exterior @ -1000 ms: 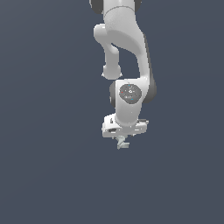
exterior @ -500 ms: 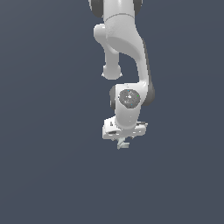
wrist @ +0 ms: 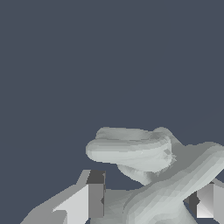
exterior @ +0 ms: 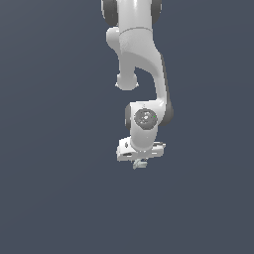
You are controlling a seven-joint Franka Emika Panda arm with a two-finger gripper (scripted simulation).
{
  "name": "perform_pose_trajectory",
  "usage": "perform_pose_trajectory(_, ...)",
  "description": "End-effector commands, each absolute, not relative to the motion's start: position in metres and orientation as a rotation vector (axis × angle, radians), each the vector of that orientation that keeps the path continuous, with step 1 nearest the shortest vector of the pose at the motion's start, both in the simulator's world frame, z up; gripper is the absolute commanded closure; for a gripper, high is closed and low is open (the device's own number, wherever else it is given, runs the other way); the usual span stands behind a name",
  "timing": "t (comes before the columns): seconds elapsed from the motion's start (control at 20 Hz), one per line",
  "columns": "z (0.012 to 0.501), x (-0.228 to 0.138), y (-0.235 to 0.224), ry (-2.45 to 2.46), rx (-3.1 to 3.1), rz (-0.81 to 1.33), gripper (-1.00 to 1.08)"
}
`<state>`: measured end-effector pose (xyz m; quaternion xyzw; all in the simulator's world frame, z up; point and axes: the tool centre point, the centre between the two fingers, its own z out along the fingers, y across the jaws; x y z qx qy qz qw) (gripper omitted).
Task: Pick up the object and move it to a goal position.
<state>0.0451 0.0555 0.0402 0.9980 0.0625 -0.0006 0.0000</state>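
Note:
The object is a tiny pale grey-green angular piece sitting right under my white gripper in the exterior view. In the wrist view the object fills the space between the two fingertips and reaches across to the other pad. The jaws are open around it. The arm's wrist joint hangs directly above the gripper. I cannot tell whether the object touches the ground, because the surface gives no shadow or edge.
Only a flat, uniform dark blue-grey background surrounds the arm in both views. No goal marker, other object or edge shows.
The wrist joint has sunk lower and the gripper has shifted slightly downward. The object has stayed in the same place under the fingers.

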Motion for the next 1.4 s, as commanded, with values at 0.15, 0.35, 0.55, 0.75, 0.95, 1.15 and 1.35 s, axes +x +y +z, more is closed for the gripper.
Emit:
perform_pose_trajectory(0.15,0.040,0.046,0.056,0.196,3.135,0.000,1.08)
perform_pose_trajectory(0.35,0.040,0.046,0.056,0.196,3.135,0.000,1.08)
perform_pose_trajectory(0.55,0.041,0.046,0.055,0.196,3.135,0.000,1.08)
perform_pose_trajectory(0.75,0.050,0.045,0.049,0.196,3.135,0.000,1.08)
perform_pose_trajectory(0.95,0.069,0.043,0.036,0.196,3.135,0.000,1.08)
perform_pose_trajectory(1.15,0.099,0.040,0.015,0.196,3.135,0.000,1.08)
perform_pose_trajectory(1.35,0.133,0.038,-0.008,0.196,3.135,0.000,1.08)
